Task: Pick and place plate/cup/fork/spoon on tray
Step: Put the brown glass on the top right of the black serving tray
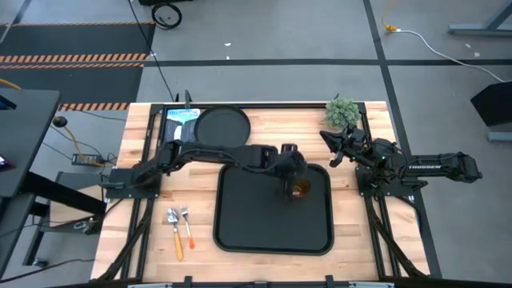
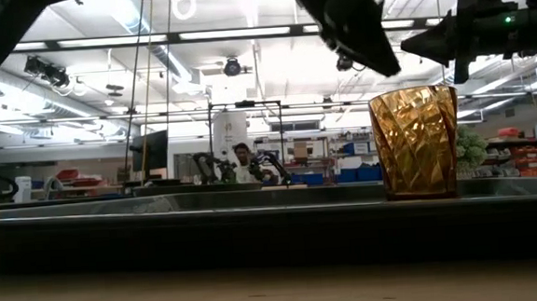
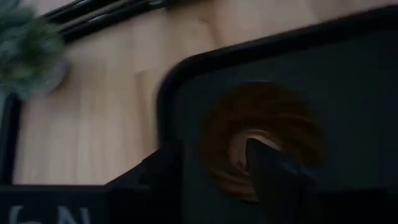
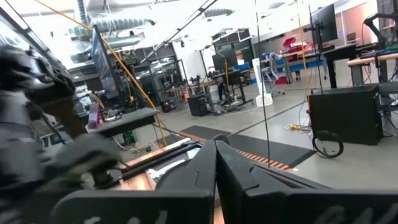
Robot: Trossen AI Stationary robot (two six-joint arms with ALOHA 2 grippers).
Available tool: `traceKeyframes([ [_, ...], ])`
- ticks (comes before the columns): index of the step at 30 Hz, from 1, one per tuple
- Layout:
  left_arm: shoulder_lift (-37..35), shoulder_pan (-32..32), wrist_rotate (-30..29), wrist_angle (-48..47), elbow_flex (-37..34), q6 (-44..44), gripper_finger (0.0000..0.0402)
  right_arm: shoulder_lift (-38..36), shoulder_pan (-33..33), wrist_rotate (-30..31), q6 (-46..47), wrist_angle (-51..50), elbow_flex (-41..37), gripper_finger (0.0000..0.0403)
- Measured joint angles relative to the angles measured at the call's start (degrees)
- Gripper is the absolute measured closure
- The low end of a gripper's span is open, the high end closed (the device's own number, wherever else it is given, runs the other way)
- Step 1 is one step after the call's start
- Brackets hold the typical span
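Amber cup [image 2: 416, 141] stands upright on tray [image 1: 240, 232], left gripper [image 1: 293, 178] above.

Two dark jointed arms — matte black (white lettering on one)

The high view looks straight down; the low view faces level across the wooden table [image 1: 256, 128]. Both share the translucent amber tumbler [image 2: 416, 141].

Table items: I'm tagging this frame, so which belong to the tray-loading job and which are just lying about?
Job: tray; cup standing on it below the left gripper; plate, fork, spoon on the table.
Lying about: small green plant; blue-labelled item beside the plate.
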Motion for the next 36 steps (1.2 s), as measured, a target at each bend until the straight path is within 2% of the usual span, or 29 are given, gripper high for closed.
traceKeyframes([
  [6, -1.0, -5.4, -0.4, -9.3, -0.1, 7.4, 0.0217, 0.0, 0.0, 0.0, 0.3, -0.9, 0.0, 0.0392],
  [11, -1.2, -8.8, -6.1, -13.7, -0.1, 11.2, 0.0219, 0.0, 0.0, 0.0, 1.0, -1.2, 0.0, 0.0392],
  [13, -1.2, -10.0, -5.9, -14.0, -0.4, 13.9, 0.0225, 0.0, 0.0, 0.0, 1.0, -1.0, 0.0, 0.0392],
  [17, -1.3, -11.0, -2.5, -12.7, -5.8, 20.4, 0.0239, 0.0, 0.0, 0.0, 1.2, -1.0, 0.0, 0.0392],
  [22, -1.2, -10.0, -2.3, -2.6, -15.1, 23.0, 0.0254, 0.0, 0.0, 0.0, 1.6, -1.0, 0.0, 0.0392],
  [27, -1.2, -9.5, -2.1, 9.8, -21.1, 24.4, 0.0260, 0.0, 0.0, 0.1, 1.7, -0.9, 0.0, 0.0392],
  [36, -1.2, -6.5, -2.8, 22.4, -24.4, 22.7, 0.0260, 0.0, 0.0, 0.1, 2.1, -0.8, 0.0, 0.0392],
])
